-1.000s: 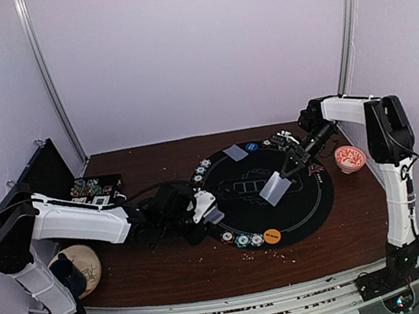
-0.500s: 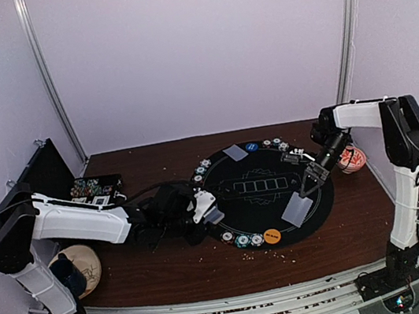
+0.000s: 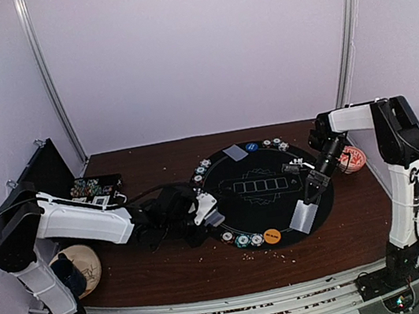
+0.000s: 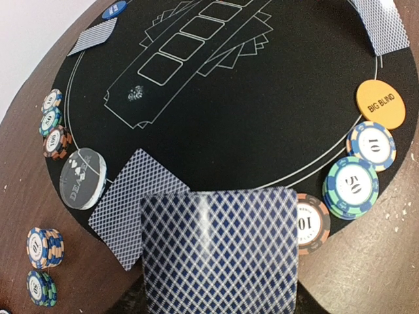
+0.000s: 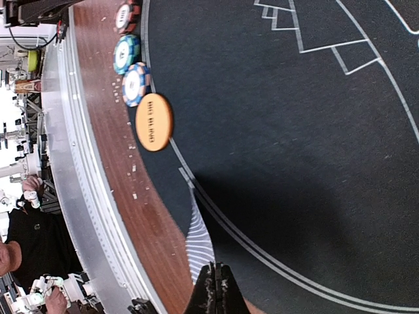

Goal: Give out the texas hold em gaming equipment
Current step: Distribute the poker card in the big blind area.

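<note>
Right now one grey-blue-backed card [image 3: 302, 216] hangs tilted from the right hand [image 3: 311, 189], whose fingers are pinched tight on its upper edge, over the near-right rim of the black mat [image 3: 243, 215] and near the orange disc [image 3: 272, 235]. At the mat's left edge the left hand [image 3: 206, 212] is partly closed around a stack of cards [image 4: 219, 252], just over a single card [image 4: 124, 206] lying face down. Striped chips [image 4: 352, 186] sit along the mat's rim on the brown counter [image 3: 171, 266]
</note>
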{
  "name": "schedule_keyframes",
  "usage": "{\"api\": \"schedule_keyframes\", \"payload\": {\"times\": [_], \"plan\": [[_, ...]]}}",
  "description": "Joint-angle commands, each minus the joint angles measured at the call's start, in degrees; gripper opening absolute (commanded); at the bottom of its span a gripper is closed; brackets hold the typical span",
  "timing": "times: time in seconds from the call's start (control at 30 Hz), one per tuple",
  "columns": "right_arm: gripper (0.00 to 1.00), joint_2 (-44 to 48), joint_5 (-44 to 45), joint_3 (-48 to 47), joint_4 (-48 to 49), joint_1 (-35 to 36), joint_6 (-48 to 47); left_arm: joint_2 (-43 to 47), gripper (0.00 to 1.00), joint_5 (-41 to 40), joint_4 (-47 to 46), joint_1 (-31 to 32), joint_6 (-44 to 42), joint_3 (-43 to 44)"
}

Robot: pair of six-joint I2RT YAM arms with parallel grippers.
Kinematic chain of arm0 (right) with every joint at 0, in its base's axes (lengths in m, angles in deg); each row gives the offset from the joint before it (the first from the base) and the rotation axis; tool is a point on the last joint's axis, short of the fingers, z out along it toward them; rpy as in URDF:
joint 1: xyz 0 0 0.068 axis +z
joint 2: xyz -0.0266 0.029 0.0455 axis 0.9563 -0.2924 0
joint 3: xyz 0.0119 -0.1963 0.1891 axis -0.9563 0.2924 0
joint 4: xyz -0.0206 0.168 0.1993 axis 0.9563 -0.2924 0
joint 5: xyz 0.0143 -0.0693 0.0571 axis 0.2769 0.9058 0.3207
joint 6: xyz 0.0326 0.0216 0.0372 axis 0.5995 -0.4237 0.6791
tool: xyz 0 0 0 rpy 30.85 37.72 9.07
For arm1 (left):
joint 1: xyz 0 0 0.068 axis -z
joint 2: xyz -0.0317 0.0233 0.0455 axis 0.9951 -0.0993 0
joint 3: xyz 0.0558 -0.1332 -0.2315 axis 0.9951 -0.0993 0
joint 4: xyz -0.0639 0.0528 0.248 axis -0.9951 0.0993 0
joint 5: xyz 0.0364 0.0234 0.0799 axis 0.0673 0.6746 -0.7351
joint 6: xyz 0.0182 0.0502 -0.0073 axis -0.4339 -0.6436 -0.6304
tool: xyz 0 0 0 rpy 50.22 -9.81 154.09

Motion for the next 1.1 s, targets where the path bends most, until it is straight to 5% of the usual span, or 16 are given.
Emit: {"api": "schedule_keyframes", "payload": {"times": [0.0,1.07], "plan": [[0.00,-3.3,3.2,-3.4,0.0,1.0,-0.5,-0.3,0.13,0.2,-1.8,-0.1,-0.7,1.6],[0.00,-8.2,14.2,-9.2,0.1,11.8,-7.5,-0.2,0.14,0.8,-1.7,0.0,-0.6,1.6]]}}
